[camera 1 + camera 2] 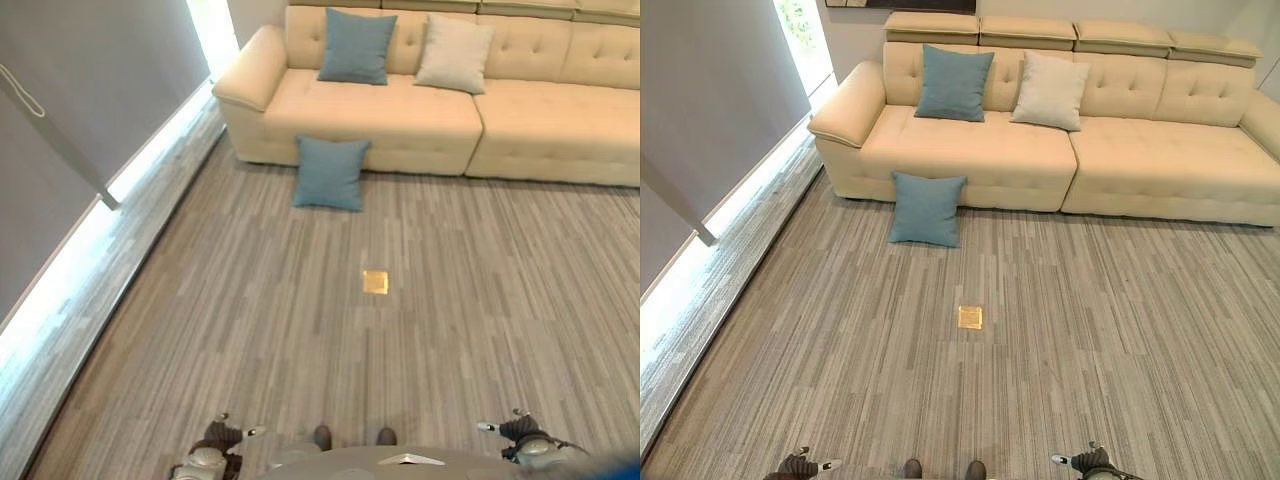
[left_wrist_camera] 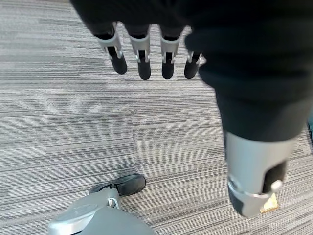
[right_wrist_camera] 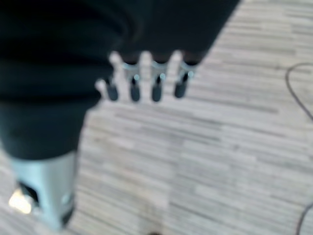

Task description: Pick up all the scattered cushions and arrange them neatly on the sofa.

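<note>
Blue square cushion (image 1: 927,208) leans against cream sofa (image 1: 1160,160).
We see left robot hand (image 2: 146,46) and right robot hand (image 3: 146,81) empty, fingers straight.

No legible txt anywhere.

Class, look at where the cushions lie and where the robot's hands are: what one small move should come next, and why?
Probably a step forward toward the blue square cushion on the floor, which leans against the front of the cream upholstered sofa. The left hand and right hand hang open, holding nothing, far short of it. The blue cushion and beige cushion already sit on the seat.
</note>
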{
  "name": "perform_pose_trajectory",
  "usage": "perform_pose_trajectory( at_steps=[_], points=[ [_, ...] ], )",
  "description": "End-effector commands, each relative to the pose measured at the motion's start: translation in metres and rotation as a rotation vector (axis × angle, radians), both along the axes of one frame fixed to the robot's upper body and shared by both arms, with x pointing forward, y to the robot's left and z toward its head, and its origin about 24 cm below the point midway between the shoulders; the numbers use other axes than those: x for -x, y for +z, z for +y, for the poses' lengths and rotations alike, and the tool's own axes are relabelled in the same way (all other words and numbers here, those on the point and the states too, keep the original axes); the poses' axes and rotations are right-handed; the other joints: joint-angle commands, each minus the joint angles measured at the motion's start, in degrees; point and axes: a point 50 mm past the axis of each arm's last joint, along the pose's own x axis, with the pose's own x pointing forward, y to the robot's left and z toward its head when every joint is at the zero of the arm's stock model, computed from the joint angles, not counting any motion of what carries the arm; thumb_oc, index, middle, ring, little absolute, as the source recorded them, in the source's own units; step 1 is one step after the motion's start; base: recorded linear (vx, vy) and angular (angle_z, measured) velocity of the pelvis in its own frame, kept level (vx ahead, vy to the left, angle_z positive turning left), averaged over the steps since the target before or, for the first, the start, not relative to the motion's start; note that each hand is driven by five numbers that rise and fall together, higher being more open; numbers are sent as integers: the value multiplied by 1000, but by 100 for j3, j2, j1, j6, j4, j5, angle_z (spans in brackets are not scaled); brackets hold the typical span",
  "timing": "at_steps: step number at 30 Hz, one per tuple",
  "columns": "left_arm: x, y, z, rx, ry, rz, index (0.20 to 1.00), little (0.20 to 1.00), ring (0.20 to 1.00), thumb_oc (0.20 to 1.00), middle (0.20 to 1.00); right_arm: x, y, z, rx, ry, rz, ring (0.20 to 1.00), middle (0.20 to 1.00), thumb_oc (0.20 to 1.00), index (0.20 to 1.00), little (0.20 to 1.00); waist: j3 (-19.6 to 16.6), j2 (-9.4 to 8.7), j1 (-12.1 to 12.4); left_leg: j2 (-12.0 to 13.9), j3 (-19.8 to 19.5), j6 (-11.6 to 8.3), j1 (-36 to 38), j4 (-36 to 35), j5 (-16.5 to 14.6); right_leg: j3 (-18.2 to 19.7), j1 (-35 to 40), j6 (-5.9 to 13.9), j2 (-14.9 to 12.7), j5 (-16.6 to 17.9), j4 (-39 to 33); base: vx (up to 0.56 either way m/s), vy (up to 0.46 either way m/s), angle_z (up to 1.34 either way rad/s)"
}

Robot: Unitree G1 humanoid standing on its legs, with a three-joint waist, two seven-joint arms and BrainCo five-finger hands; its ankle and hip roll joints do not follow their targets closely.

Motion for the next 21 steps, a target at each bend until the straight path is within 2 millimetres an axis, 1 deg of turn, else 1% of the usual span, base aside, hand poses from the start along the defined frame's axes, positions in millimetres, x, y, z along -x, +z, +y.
perform_pose_trajectory(
  at_steps=[1,7,12,14,16,19,20,21],
  points=[
    [-22,3,-6,49,46,-68,1000,1000,1000,1000,1000,-14,2,3,3,46,-7,1000,1000,1000,1000,1000,240,-96,-70,-273,-15,66,203,21,-927,-43,344,340,-92,-889,56,40,-36,0],
    [-26,4,-5,43,56,-74,1000,1000,1000,1000,1000,-13,1,7,-6,52,-1,1000,1000,1000,1000,1000,289,-149,-71,-240,-58,63,186,21,-922,-2,321,272,-33,-943,56,64,-69,0],
    [-23,4,-2,27,39,-52,1000,1000,1000,1000,1000,-12,0,8,-12,56,2,1000,1000,1000,1000,1000,333,-227,-81,-193,-79,48,203,21,-909,75,326,188,40,-1018,56,74,-94,3],
    [-25,4,-2,29,44,-59,1000,1000,1000,1000,1000,-13,0,8,-11,54,-3,1000,1000,1000,1000,1000,370,-284,-80,-179,-96,23,151,105,-903,86,323,144,59,-1053,56,59,-114,0],
    [-32,7,-1,41,64,-92,1000,1000,1000,1000,1000,-13,0,8,-15,44,-11,1000,1000,1000,1000,1000,433,-365,-76,-191,-91,-46,-105,572,-1025,38,323,87,49,-1080,56,24,-116,8],
    [-44,11,-3,53,58,-136,1000,1000,1000,1000,1000,-16,1,8,-18,40,-25,1000,1000,1000,1000,1000,567,-455,-78,-198,-28,-146,-567,1464,-1233,-106,353,-10,51,-1126,56,23,-78,38],
    [-44,11,-3,53,58,-136,1000,1000,1000,1000,1000,-16,1,8,-18,40,-25,1000,1000,1000,1000,1000,560,-449,-87,-193,-36,-147,-609,1527,-1263,-115,343,-12,57,-1126,56,51,-45,30],
    [-50,12,-4,55,51,-152,1000,1000,1000,1000,1000,-18,2,9,-15,45,-33,1000,1000,1000,1000,1000,631,-494,-52,-160,0,-187,-843,2056,-1271,-176,408,-68,82,-1163,56,54,-25,31]
  ],
)
